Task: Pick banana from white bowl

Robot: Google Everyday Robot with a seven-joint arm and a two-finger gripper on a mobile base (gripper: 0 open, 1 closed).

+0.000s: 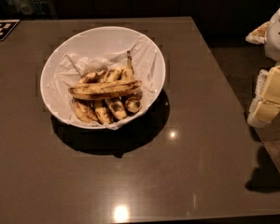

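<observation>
Indoor robot test area, lab-like, with break-room look; exact kind not certain. Evidence: black-and-white fiducial marker (1,29) flat on bench (200,171), far left of white bowl (93,43). Bench top dark grey and glossy, mirroring ceiling lamps as bright spots (121,213) in front of bowl. Bowl paper-lined, holding overripe fruit, banana (105,88) lying across top. Dark panel fronts (130,1) behind bowl. Grey floor (242,64) to bowl's right. Gripper (270,97) well right of bowl, past bench edge, above floor.
</observation>
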